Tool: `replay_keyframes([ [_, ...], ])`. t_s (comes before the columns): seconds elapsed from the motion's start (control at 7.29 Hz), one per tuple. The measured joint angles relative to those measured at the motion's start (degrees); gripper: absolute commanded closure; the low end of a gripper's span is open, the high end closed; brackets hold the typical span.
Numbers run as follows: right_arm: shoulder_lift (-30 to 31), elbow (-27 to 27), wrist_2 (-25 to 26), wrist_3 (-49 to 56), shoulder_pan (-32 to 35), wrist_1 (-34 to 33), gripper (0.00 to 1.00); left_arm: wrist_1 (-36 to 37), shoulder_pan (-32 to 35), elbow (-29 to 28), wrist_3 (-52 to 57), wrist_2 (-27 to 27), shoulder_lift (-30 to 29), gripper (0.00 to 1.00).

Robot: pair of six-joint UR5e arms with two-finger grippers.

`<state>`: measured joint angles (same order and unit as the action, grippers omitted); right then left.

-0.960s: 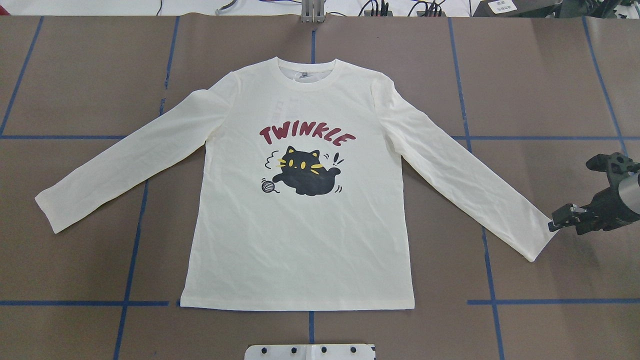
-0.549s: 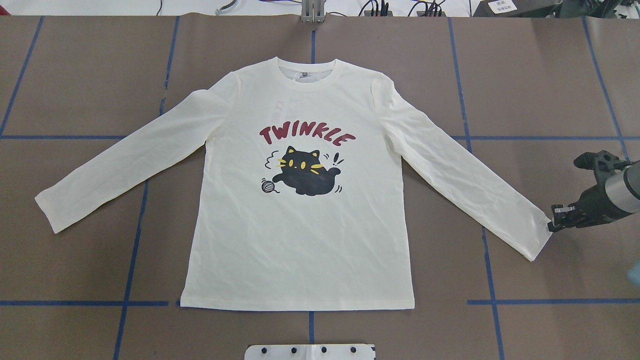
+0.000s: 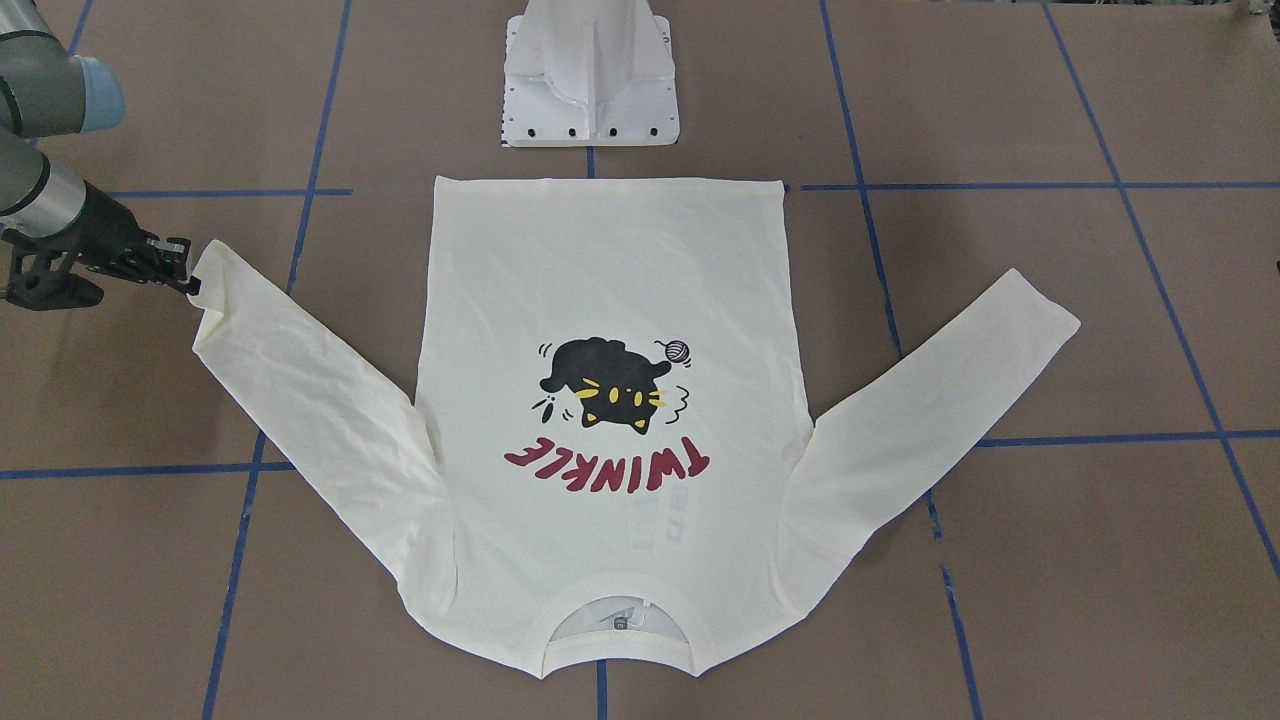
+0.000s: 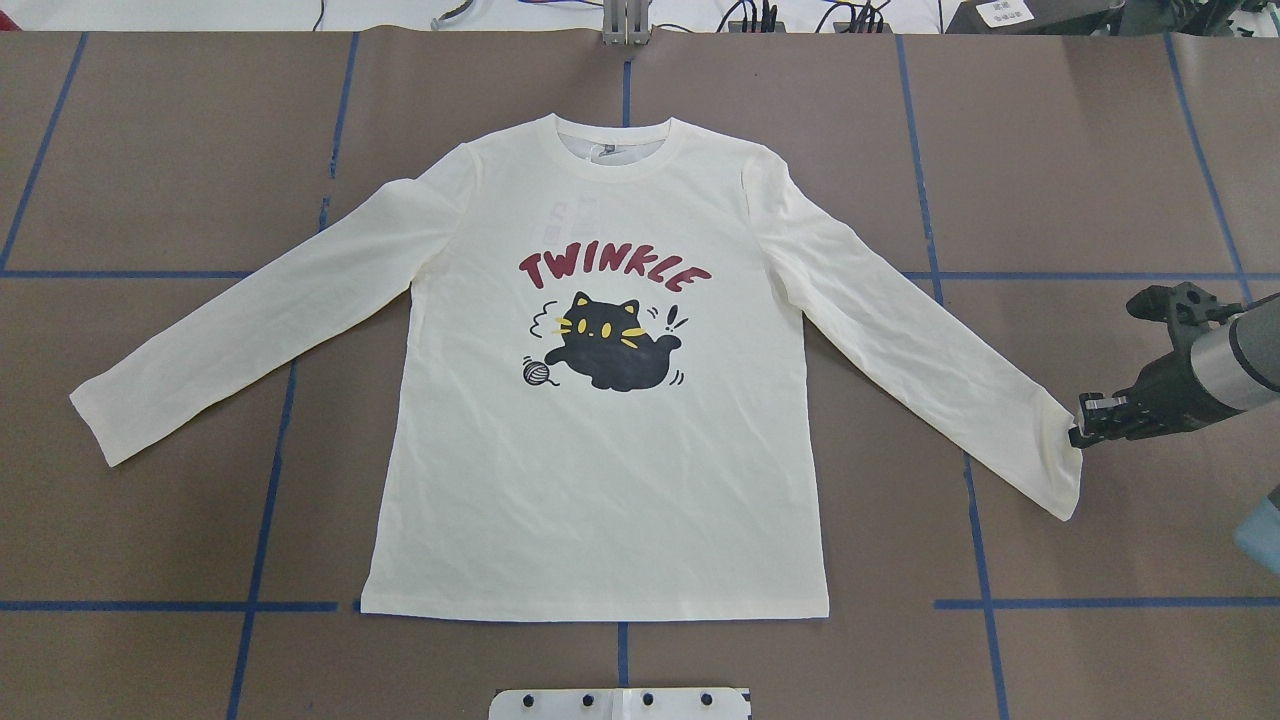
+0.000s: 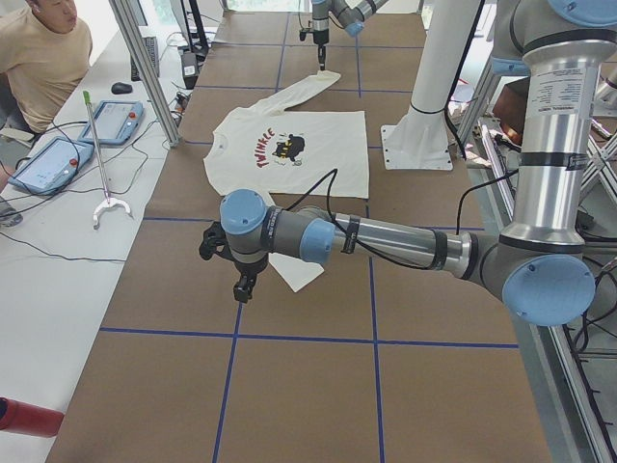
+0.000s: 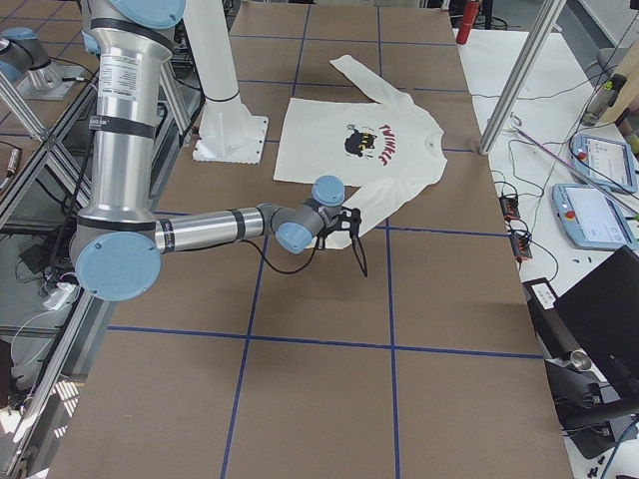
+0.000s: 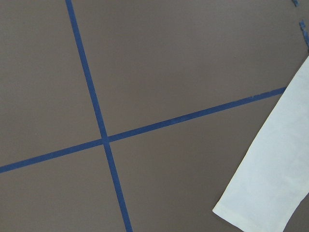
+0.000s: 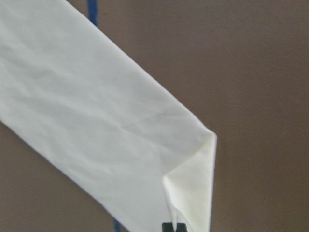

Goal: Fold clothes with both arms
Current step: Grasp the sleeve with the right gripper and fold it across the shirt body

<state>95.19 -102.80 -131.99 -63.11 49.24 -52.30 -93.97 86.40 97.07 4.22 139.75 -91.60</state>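
Cream-white T-shirt (image 4: 600, 480) is lying flat, print up, mid-table (image 4: 150, 150), neck toward far edge, sleeves spread; body is sitting in same pos. as 0.5 s ago. Right gripper (image 4: 1078, 434) is pinching right cuff (image 4: 1062, 472), jaws pressing on fabric, now sitting further in toward shirt than before, w/ cuff corner curling up and over. Left gripper (image 5: 242, 292) is hovering near left cuff (image 5: 299, 275), showing in side view only: cannot tell if spread or closed.

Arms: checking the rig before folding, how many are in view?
2: the right arm reaches the shirt's cuff on its side; the left arm hovers beside the other cuff.
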Motion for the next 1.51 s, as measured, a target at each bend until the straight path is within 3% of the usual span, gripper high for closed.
replay_keyframes([
  [0.27,-9.3,-1.4,1.7,-13.5,-4.3,-1.4,1.0,-0.1,0.0,0.0,0.0,0.0,-0.1,0.0],
  [0.55,-26.5,0.9,7.3,-21.0,-7.7,-14.1,1.0,-0.1,0.0,0.1,0.0,0.0,-0.3,0.0],
  [0.69,-37.3,6.0,10.8,-22.7,-8.4,-20.3,1.0,-0.1,0.0,0.2,-0.1,0.2,-0.3,0.0],
  [0.82,-47.3,14.0,14.3,-24.5,-9.1,-21.7,1.0,-0.1,0.0,0.4,-0.1,0.7,-0.3,0.0],
  [1.1,-65.7,34.0,20.4,-28.4,-12.4,-16.5,1.0,-0.1,0.0,0.7,-0.1,2.4,0.0,0.0],
  [1.23,-71.8,41.7,23.5,-29.5,-14.4,-13.6,1.0,-0.1,0.0,0.9,-0.1,2.7,0.0,0.0],
  [1.51,-77.2,49.5,27.6,-30.0,-17.6,-9.1,1.0,-0.1,0.0,1.2,-0.3,2.8,0.0,0.0],
])
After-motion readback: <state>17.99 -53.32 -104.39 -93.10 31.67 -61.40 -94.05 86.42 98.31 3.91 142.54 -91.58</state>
